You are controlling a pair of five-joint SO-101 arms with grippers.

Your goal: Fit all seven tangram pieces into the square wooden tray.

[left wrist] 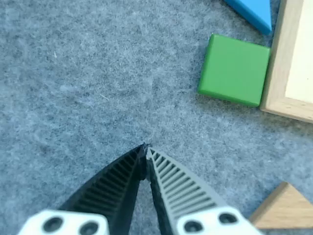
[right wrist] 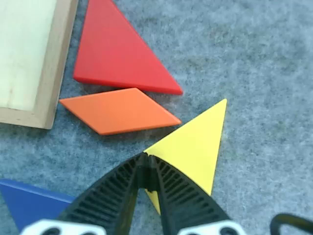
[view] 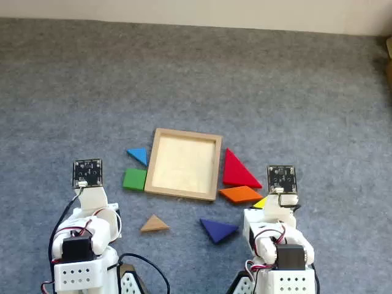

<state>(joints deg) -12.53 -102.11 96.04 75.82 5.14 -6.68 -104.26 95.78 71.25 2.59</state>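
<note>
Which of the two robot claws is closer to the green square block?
Left. The left gripper is a short way from the green square; the right gripper is beyond the tray, at the yellow triangle.

Grey cloth (view: pixel 245 79) all over the table, fuzzy, felt-like and matt. The tray (view: pixel 184 164) is pale bare wood, smooth, with a faint grain. The green square (left wrist: pixel 234 69), red triangle (right wrist: pixel 117 54), orange parallelogram (right wrist: pixel 120 110) and yellow triangle (right wrist: pixel 195 142) are painted, smooth, with a soft satin sheen. The tan triangle (left wrist: pixel 283 208) looks like unpainted wood. The left gripper (left wrist: pixel 145 149) and right gripper (right wrist: pixel 145 159) are ribbed matt plastic, black, with one left finger grey.
</note>
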